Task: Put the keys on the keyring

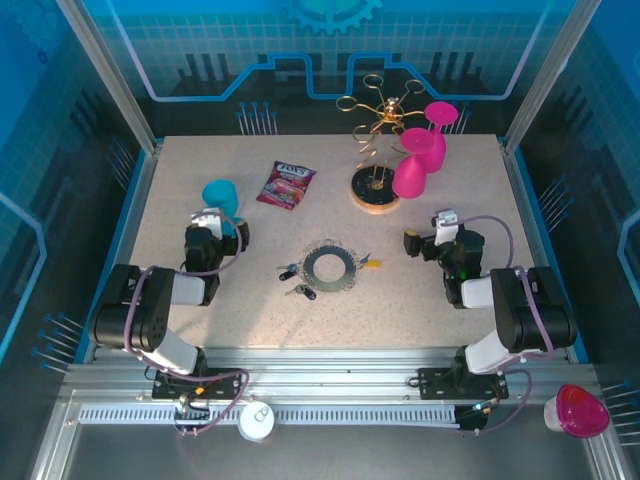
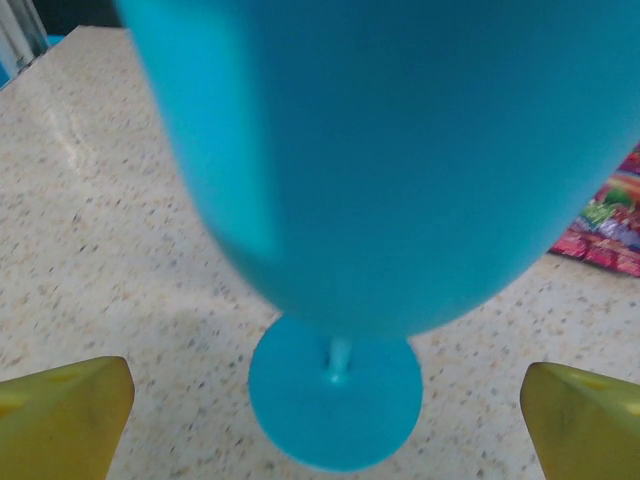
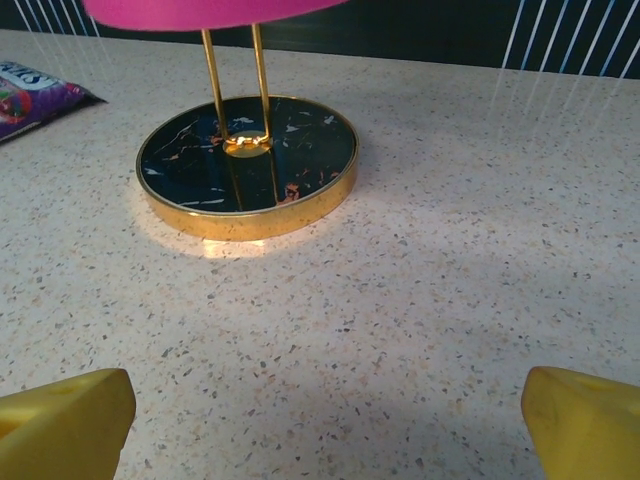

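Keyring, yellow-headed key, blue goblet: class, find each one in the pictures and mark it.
keyring (image 1: 312, 267), top external view, left side of the grey band.
yellow-headed key (image 1: 372, 264), top external view, its yellow head.
blue goblet (image 2: 400, 150), left wrist view, middle of the bowl.

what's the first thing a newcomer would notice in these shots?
The bright pink glasses on the gold wire rack at the back right of the table stand out first. Next is the blue goblet standing at the left, right in front of the left arm's open yellow fingers. In the middle lies the grey keyring, with the tiny keys loose on the table beside it.
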Action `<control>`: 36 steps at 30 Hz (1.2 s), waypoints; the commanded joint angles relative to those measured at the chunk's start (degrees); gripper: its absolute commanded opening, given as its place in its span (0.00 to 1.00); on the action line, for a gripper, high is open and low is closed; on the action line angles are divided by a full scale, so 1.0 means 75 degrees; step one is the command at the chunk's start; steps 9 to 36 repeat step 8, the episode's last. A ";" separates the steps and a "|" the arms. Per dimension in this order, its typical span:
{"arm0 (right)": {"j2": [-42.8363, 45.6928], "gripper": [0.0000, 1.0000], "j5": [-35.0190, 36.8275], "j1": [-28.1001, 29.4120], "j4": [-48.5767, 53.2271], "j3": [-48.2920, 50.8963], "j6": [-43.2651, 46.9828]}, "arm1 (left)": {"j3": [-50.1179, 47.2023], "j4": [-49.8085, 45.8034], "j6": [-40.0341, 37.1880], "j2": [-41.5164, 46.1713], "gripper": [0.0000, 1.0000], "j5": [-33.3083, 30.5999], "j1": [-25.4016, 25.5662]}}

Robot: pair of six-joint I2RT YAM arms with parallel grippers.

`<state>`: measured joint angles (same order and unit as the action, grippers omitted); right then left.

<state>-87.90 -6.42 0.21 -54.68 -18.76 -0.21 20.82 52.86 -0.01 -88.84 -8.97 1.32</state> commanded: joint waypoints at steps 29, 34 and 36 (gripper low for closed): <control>-0.0021 1.00 0.0532 0.0009 0.0130 -0.0328 -0.0166 | 0.0207 -0.0106 -0.0058 -0.0016 0.99 0.0758 -0.0148; -0.0021 1.00 0.0532 0.0009 0.0130 -0.0328 -0.0166 | 0.0207 -0.0106 -0.0058 -0.0016 0.99 0.0758 -0.0148; -0.0021 1.00 0.0532 0.0009 0.0130 -0.0328 -0.0166 | 0.0207 -0.0106 -0.0058 -0.0016 0.99 0.0758 -0.0148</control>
